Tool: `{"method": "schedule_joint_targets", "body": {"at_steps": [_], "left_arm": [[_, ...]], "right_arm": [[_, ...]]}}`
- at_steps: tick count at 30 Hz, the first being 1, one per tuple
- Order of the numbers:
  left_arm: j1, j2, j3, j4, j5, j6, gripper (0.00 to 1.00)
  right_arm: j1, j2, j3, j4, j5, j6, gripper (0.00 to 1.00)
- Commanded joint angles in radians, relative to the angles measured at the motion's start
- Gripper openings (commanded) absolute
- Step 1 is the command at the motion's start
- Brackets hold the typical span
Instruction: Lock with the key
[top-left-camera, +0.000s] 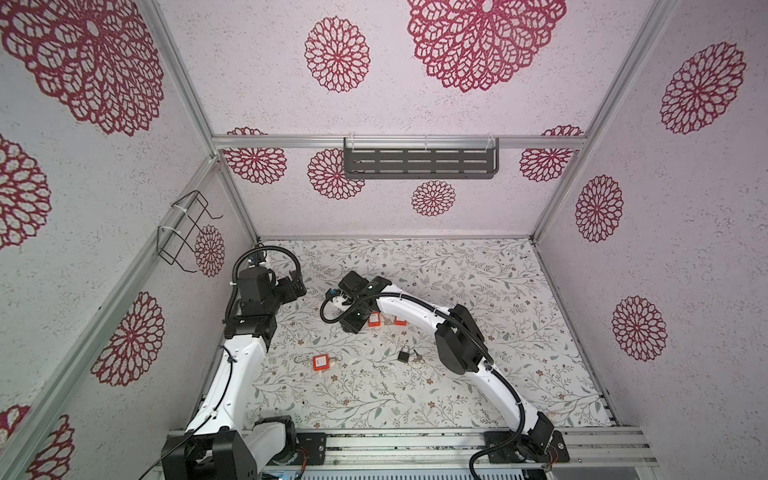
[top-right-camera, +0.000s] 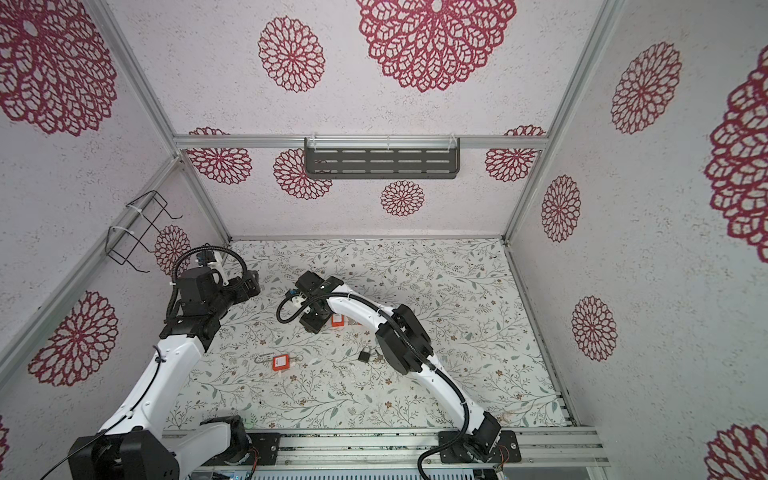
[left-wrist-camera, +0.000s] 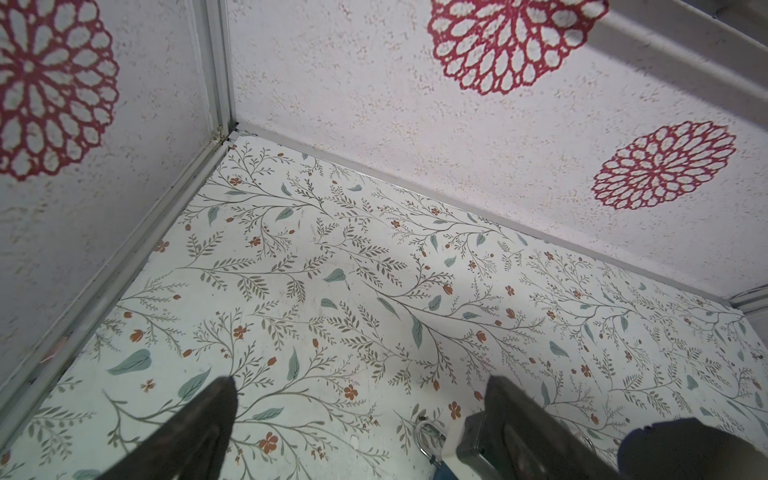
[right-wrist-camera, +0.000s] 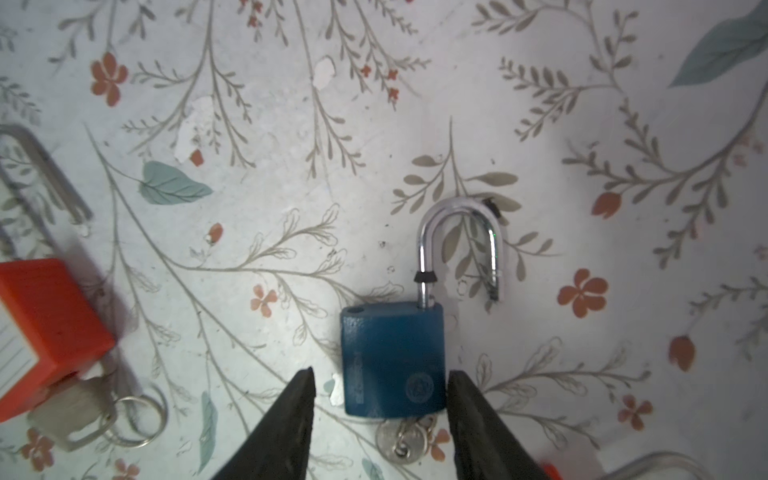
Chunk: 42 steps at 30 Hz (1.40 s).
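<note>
My right tool (right-wrist-camera: 380, 374) straddles the blue padlock (right-wrist-camera: 392, 357), jaws apart, gripping nothing, seemingly to steady it; left tool (left-wrist-camera: 360, 380) gapes empty

Both top views look steeply down from high over the near edge, sharing the floral tabletop (top-left-camera: 415, 395) (two nearly equal views); the left wrist camera faces the corner at 11 o'clock; the right wrist camera hangs close above the blue padlock (right-wrist-camera: 392, 361), facing straight down.

Floral table (top-left-camera: 457, 395) is carrying a blue padlock (right-wrist-camera: 392, 361), a black padlock (top-left-camera: 403, 356) and 3 orange padlocks (top-left-camera: 321, 362), all lying mid-surface.
</note>
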Motion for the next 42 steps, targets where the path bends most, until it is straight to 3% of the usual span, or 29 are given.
{"method": "schedule_joint_targets", "body": {"at_steps": [1,9,21,28,31,37,42], "left_arm": [[0.005,-0.027,-0.014,0.027,0.009,0.019,0.97],[0.005,-0.035,-0.023,0.027,0.027,0.025,0.97],[0.005,-0.020,-0.016,0.018,0.077,0.042,0.97],[0.005,-0.019,-0.014,0.001,0.099,0.048,0.97],[0.005,-0.022,-0.016,-0.005,0.112,0.051,0.97],[0.005,-0.037,-0.013,0.003,0.063,0.064,0.97],[0.003,-0.035,0.008,0.050,0.115,0.131,0.97]], "right_arm": [[0.006,-0.003,0.036,0.018,0.065,0.002,0.54],[0.005,0.022,0.037,0.042,0.059,0.004,0.54],[0.017,0.030,0.037,0.031,0.072,-0.042,0.41],[0.033,0.049,0.034,0.032,0.105,-0.067,0.42],[0.037,0.045,0.035,0.030,0.109,-0.068,0.38],[0.037,-0.047,0.023,0.035,0.082,-0.132,0.26],[0.018,-0.177,0.013,-0.007,0.022,-0.219,0.23]]}}
